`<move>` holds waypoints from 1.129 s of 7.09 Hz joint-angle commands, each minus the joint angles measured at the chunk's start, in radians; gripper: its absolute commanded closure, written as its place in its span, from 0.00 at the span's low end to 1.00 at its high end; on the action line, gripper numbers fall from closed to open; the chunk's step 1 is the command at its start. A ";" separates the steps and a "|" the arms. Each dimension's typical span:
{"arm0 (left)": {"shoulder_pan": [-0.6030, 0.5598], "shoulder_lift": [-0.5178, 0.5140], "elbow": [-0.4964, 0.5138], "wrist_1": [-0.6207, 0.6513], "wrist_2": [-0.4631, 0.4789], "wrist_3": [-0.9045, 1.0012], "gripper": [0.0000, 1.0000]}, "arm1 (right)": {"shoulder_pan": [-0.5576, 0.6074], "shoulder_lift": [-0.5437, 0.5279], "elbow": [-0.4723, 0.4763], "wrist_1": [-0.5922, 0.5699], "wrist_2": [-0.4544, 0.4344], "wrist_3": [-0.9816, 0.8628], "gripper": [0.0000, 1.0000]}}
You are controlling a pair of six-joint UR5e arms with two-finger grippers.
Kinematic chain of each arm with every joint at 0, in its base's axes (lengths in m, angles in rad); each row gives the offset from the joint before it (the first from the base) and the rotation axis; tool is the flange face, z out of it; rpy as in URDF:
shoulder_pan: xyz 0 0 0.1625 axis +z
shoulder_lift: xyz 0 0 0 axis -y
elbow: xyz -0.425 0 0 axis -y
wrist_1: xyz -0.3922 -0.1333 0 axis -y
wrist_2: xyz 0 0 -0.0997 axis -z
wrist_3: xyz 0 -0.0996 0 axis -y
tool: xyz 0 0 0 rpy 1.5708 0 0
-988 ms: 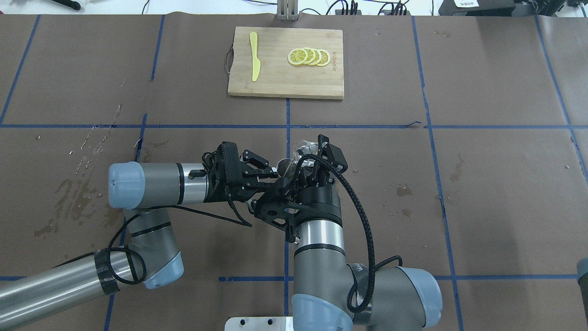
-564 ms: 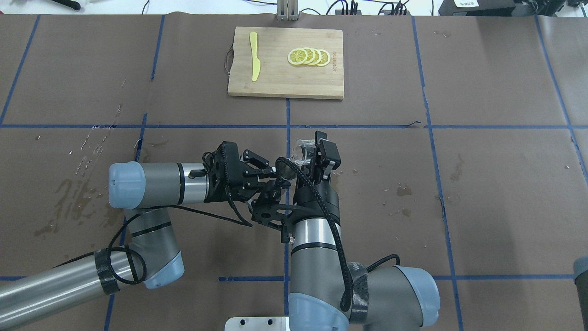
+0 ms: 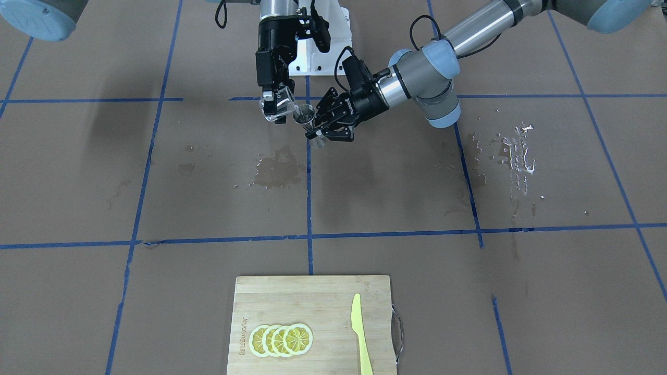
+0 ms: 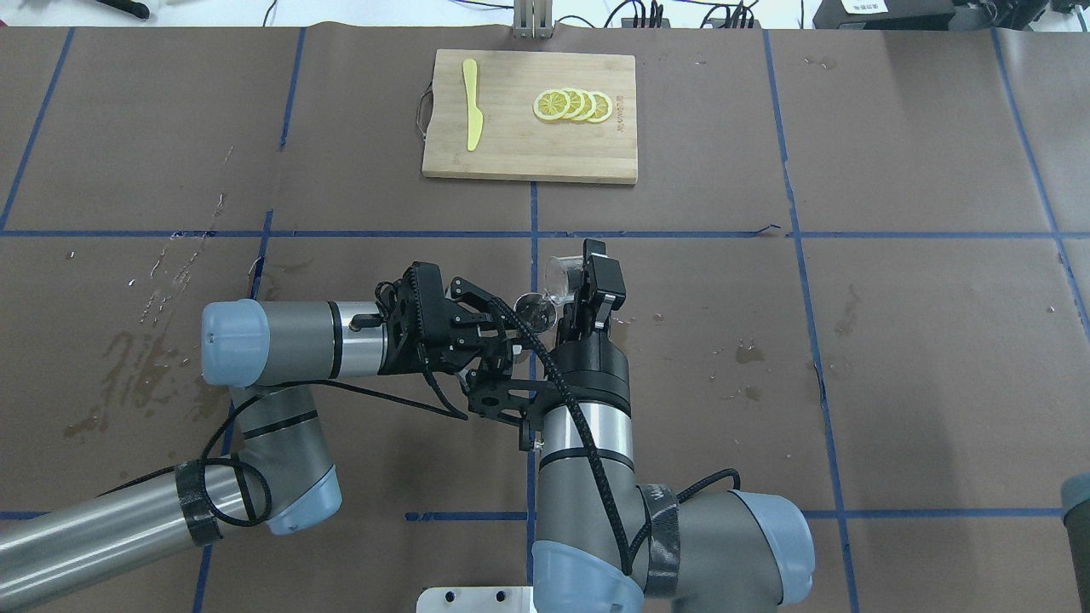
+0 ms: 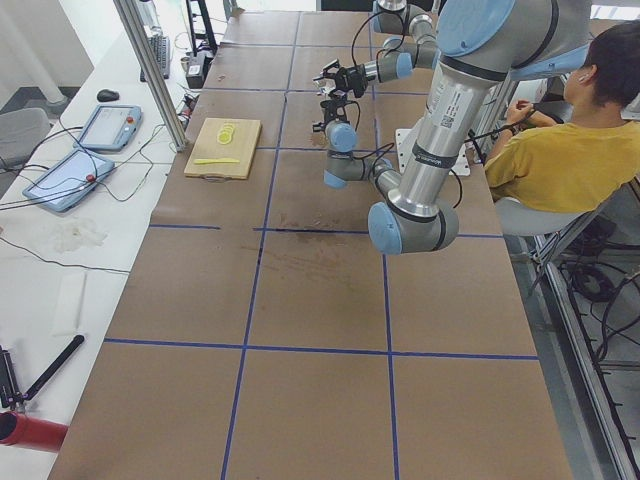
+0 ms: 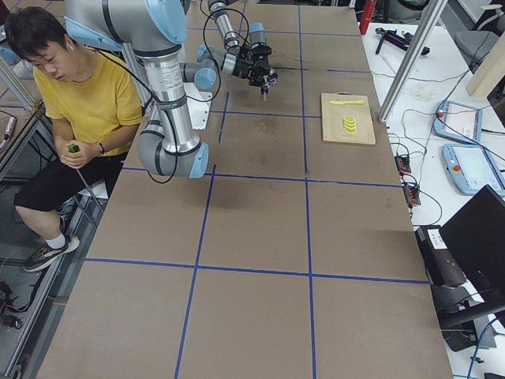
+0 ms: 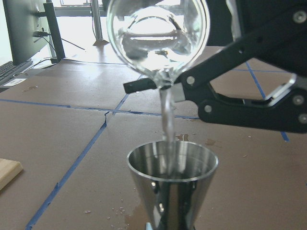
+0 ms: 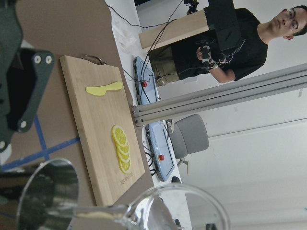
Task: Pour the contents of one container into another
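Table [image 4: 851, 128] beyond glass [image 4: 558, 275] and jigger [image 4: 535, 310] holds a cutting board [image 4: 511, 145].

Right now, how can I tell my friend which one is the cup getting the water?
Find the middle of the brown table, where the robot's left arm and right arm meet. A tipped clear glass is pouring water there, and the metal cup is held right under its stream. It is the shiny silver cone, not see-through.

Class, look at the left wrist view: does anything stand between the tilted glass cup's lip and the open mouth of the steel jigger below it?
Nothing visible does. The glass cup hangs tilted directly above the jigger, and the water stream falls unbroken from its lip into the jigger's open mouth.
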 commanded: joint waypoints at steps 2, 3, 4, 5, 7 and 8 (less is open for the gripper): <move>0.000 0.000 0.000 0.000 0.000 0.000 1.00 | 0.002 0.005 0.020 0.011 0.001 -0.002 1.00; 0.000 0.000 0.000 0.000 0.000 0.000 1.00 | 0.000 0.003 0.072 0.013 0.007 0.016 1.00; 0.000 0.000 0.000 0.000 0.000 -0.001 1.00 | 0.002 -0.003 0.074 0.013 0.012 0.068 1.00; 0.000 0.000 0.000 0.000 0.000 -0.002 1.00 | 0.006 -0.005 0.098 0.014 0.064 0.175 1.00; 0.000 0.000 0.000 0.000 0.000 -0.002 1.00 | 0.017 -0.009 0.123 0.014 0.104 0.291 1.00; -0.002 0.002 0.000 -0.002 0.000 -0.002 1.00 | 0.031 -0.024 0.138 0.014 0.119 0.314 1.00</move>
